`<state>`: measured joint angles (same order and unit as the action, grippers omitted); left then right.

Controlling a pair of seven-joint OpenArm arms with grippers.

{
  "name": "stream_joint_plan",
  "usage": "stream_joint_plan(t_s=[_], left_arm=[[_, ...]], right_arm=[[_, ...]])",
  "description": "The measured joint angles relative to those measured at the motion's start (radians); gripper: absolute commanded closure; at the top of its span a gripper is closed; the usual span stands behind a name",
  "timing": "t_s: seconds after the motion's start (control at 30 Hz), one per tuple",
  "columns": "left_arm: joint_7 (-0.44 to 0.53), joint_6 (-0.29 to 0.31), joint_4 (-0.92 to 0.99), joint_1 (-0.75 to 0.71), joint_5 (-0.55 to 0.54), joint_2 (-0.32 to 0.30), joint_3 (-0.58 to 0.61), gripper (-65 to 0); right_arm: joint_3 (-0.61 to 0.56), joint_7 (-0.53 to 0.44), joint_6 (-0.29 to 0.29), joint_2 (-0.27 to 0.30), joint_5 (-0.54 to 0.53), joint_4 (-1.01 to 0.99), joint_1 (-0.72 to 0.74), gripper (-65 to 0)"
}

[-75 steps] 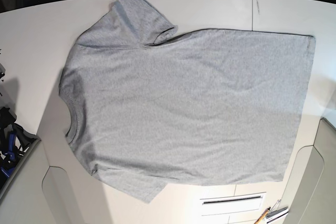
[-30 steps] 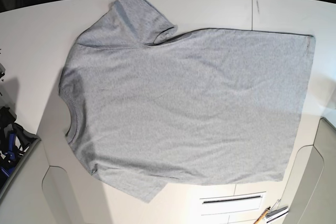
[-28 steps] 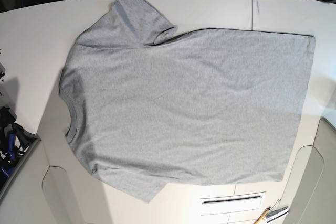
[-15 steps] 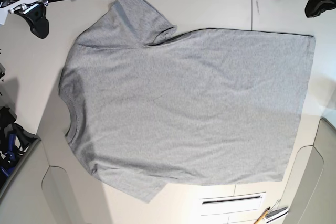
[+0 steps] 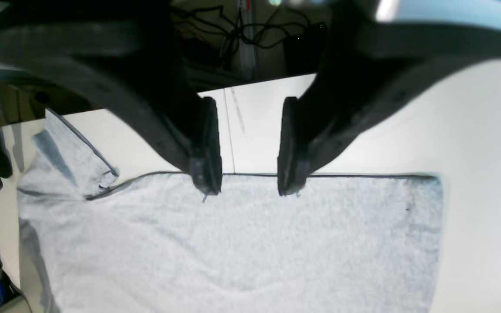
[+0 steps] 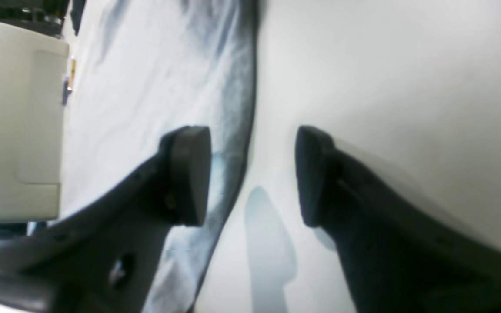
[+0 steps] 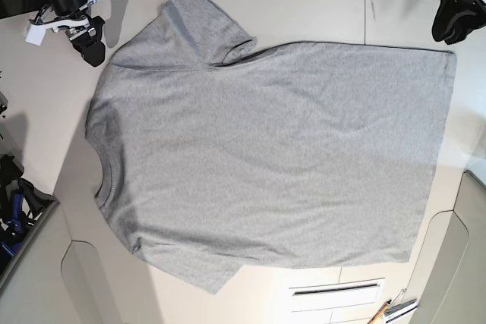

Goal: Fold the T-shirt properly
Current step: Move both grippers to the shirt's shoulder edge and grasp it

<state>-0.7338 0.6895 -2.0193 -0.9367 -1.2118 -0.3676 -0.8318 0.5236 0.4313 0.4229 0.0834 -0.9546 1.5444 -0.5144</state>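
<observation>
Left wrist view is showing the left gripper (image 5: 248, 184) with its black jaws standing apart and nothing between them, hanging above the far long edge of the light heather-grey short-sleeved cotton T-shirt (image 5: 242, 243). The tips are not touching the cloth. On the right wrist view, the right gripper (image 6: 252, 176) is likewise gaping and empty, one finger (image 6: 187, 174) over the shirt's border and the other over bare white table (image 6: 385, 78).

Outward from there, the base view is placing the left gripper (image 7: 456, 20) just beyond the shirt's hem corner and the right gripper (image 7: 83, 39) just beside the shoulder under the upper sleeve. The T-shirt (image 7: 266, 157) is lying flat across the table (image 7: 319, 13), plain side up, collar toward the right arm's side and hem toward the left arm's.

To do this step well, both grippers are probably needing to pinch the same long edge, each taking both cloth layers, so the fold is lifting evenly and landing parallel to the opposite edge.
</observation>
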Motion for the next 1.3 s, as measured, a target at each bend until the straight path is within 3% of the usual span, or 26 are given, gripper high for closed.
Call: stream_joint_plan(t_s=[0.3, 0.57, 0.63, 0.73, 0.77, 0.9, 1.0, 1.1, 1.3], left_arm=[[0.000, 0.000, 0.000, 0.054, 0.039, 0.002, 0.000, -25.1], [0.000, 0.000, 0.000, 0.053, 0.037, 0.002, 0.000, -25.1], [0.000, 0.000, 0.000, 0.053, 0.045, 0.002, 0.000, -25.2], [0.001, 0.000, 0.000, 0.053, 0.045, 0.002, 0.000, -25.2], [0.006, 0.000, 0.000, 0.053, 0.045, 0.002, 0.000, -25.2], [0.027, 0.000, 0.024, 0.093, 0.061, 0.002, -0.001, -27.4], [0.030, 0.004, 0.116, 0.180, 0.117, 0.002, -0.001, -29.3], [0.026, -0.061, 0.286, 0.274, 0.156, -0.019, 0.000, -29.3], [0.023, -0.064, 0.686, 0.439, 0.112, -0.110, 0.032, -29.4]], right_arm=[[-0.011, 0.041, -0.016, 0.000, 0.084, -0.011, 0.093, -31.5], [-0.131, 0.035, -0.006, 0.000, 0.112, -0.011, 0.093, -31.3], [-0.159, 0.033, -0.003, 0.000, 0.123, -0.010, 0.093, -26.3], [-0.173, 0.038, -0.001, 0.000, 0.187, -0.008, 0.093, -3.5], [-0.172, 0.037, -0.001, 0.000, 0.194, -0.008, 0.093, 0.0], [-0.172, 0.037, 0.000, 0.000, 0.196, -0.008, 0.093, 0.0], [-0.173, 0.038, 0.000, 0.000, 0.196, -0.007, 0.093, 0.0], [-0.173, 0.038, 0.000, 0.000, 0.196, -0.007, 0.093, 0.0], [-0.172, 0.042, 0.000, 0.000, 0.197, -0.007, 0.093, 0.0]])
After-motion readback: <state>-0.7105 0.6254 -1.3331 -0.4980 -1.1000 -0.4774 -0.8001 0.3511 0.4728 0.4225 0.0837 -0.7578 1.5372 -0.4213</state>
